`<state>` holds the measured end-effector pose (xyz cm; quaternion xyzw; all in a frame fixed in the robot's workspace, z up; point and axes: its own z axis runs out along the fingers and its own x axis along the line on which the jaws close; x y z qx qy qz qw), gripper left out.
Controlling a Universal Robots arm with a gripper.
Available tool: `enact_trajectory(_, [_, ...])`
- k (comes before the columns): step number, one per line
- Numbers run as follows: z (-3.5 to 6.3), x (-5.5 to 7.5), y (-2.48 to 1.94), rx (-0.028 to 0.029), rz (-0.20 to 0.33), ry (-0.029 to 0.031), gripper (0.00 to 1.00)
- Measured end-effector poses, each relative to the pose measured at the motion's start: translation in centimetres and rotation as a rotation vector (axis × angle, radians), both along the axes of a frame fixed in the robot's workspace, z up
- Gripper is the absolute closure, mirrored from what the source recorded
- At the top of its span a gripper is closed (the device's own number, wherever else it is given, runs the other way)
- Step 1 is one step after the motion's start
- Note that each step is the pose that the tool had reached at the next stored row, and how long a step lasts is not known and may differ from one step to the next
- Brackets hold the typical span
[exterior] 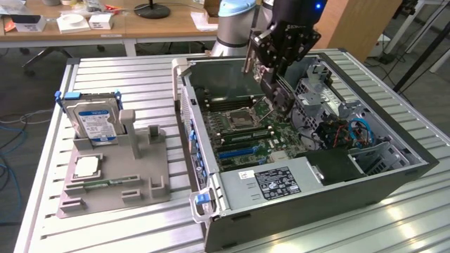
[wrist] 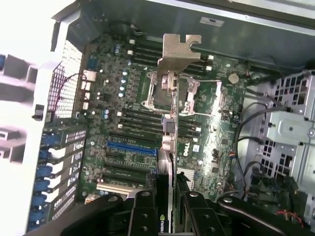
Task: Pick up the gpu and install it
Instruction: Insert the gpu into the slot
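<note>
The pincer point(wrist: 169, 199) clamps the gpu point(wrist: 170, 130) (edge-on) above the motherboard point(wrist: 125, 123)

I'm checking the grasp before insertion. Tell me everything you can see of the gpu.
The gpu is a thin card seen edge-on in the wrist view, green board with a silver metal bracket at its far end. The gripper is shut on it, holding it above the motherboard inside the open case, not seated in any slot.

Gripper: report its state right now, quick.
Gripper: closed, fingers clamped on the gpu, holding it edge-on over the motherboard inside the open computer case.
</note>
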<state>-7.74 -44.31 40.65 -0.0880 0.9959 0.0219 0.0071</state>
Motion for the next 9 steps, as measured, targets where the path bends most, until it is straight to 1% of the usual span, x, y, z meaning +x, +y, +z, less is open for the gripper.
enact_trajectory(9, [-0.22, 0.0, 0.0, 0.0001, 0.144, 0.0, 0.74])
